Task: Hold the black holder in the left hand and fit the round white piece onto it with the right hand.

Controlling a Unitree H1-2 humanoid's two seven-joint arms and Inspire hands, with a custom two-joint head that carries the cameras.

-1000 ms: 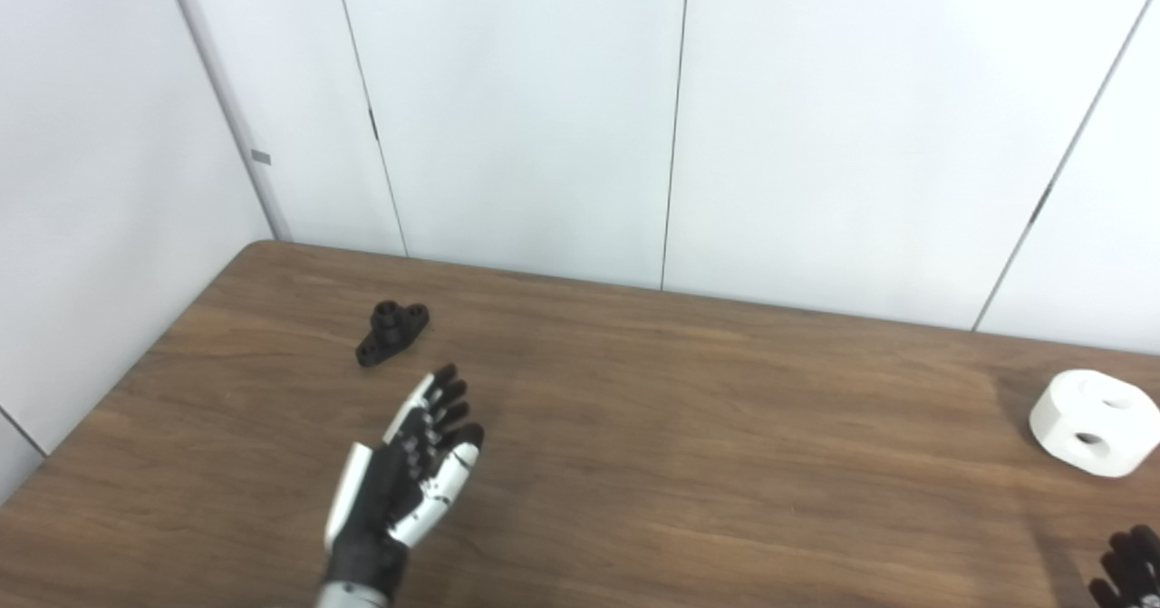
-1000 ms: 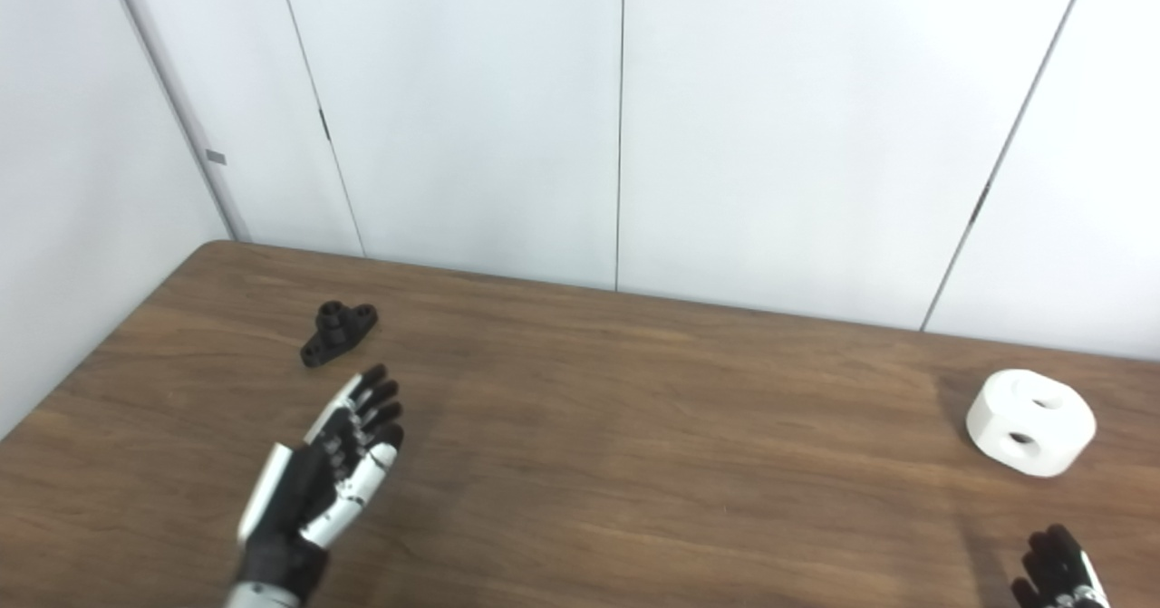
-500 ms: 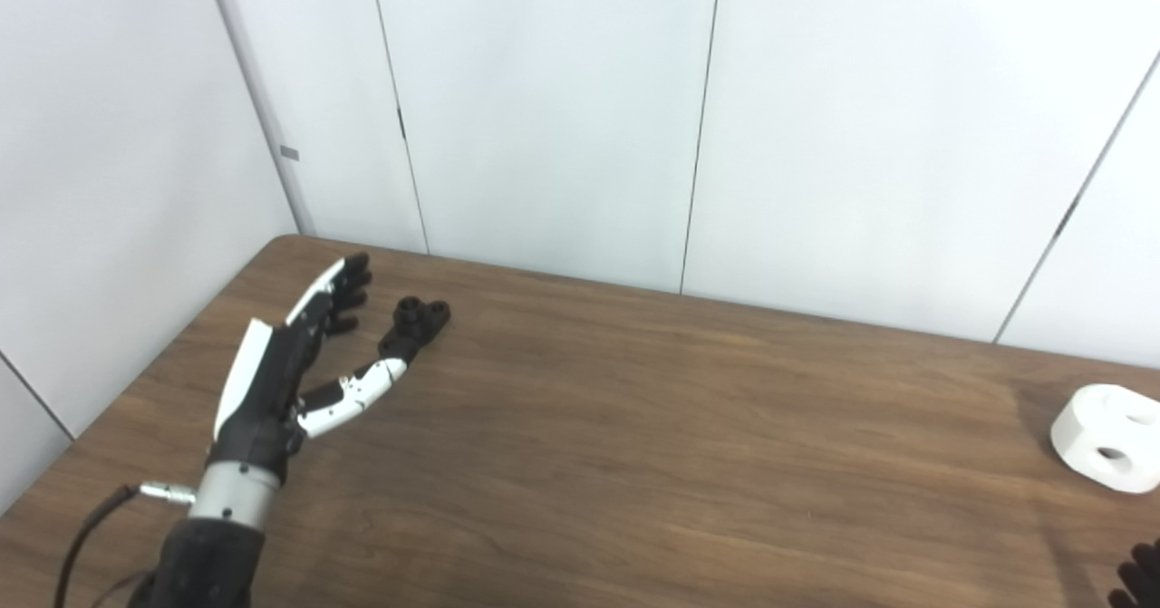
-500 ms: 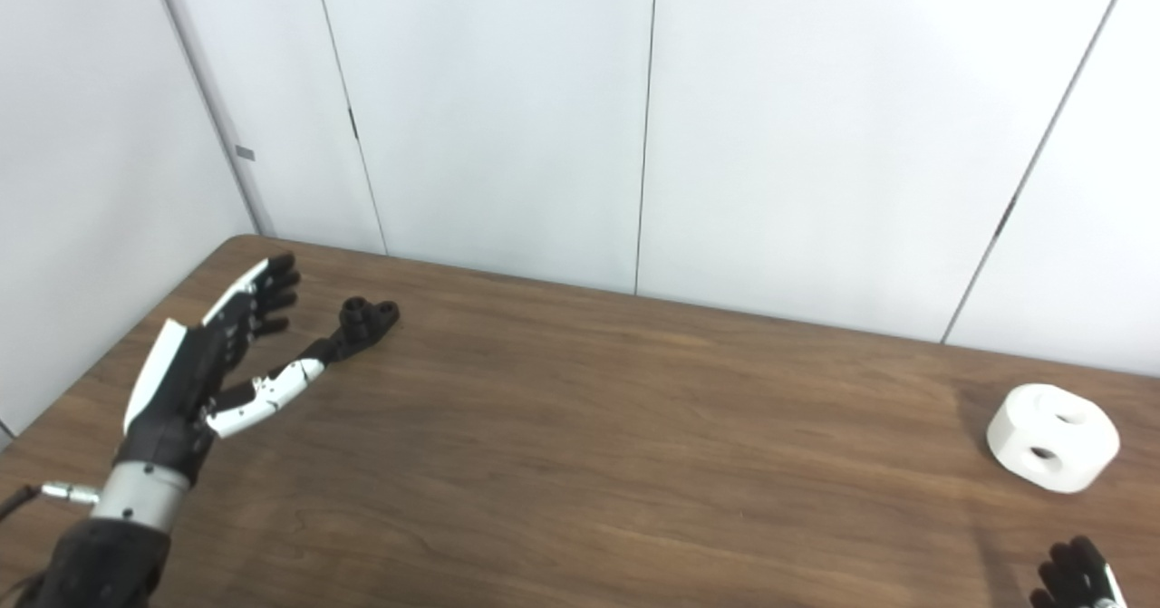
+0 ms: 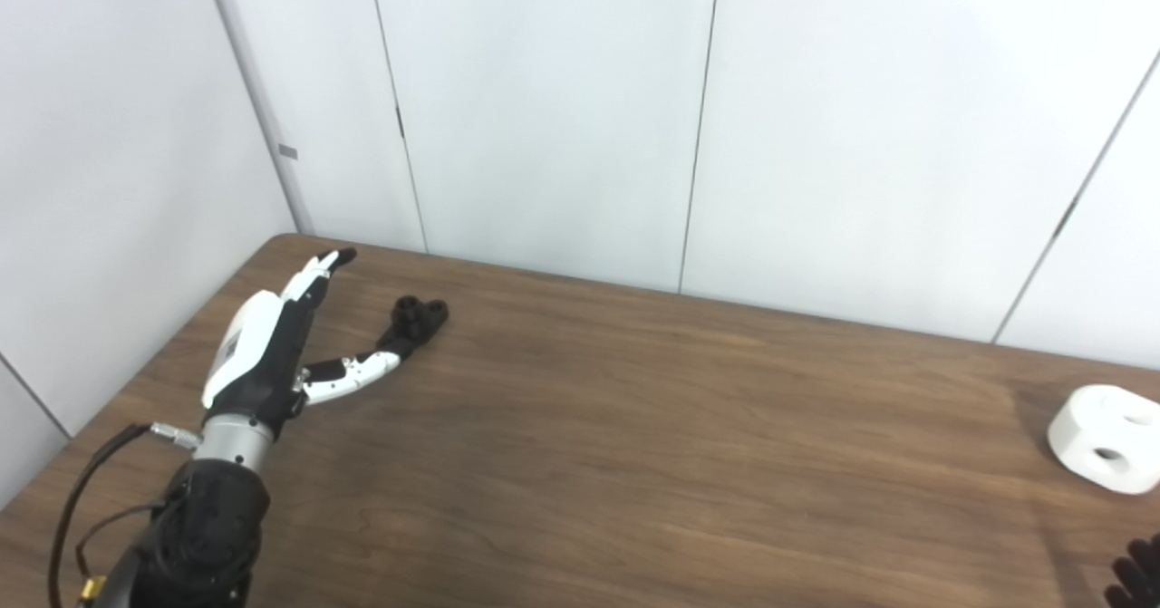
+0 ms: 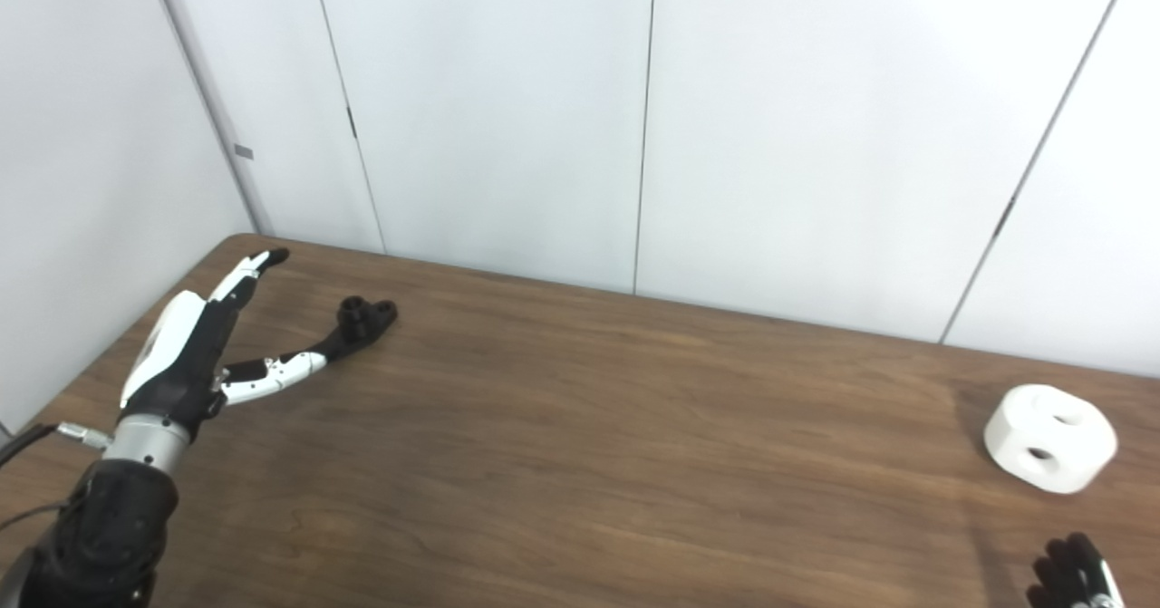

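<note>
left hand (image 5: 272,354): fingers spread, thumb tip at black holder (image 5: 412,321) near table's (image 6: 580,463) far-left corner, nothing gripped | right hand (image 6: 1074,576): only fingertips visible at near-right corner, finger state cannot be told | round white piece (image 6: 1049,439): at right edge | RISK: if you close early, the thumb may push the holder away, not capture it.

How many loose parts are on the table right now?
2. The black holder lies far left by the left hand's thumb; the round white piece sits far right. Nothing hidden that I can see.
</note>
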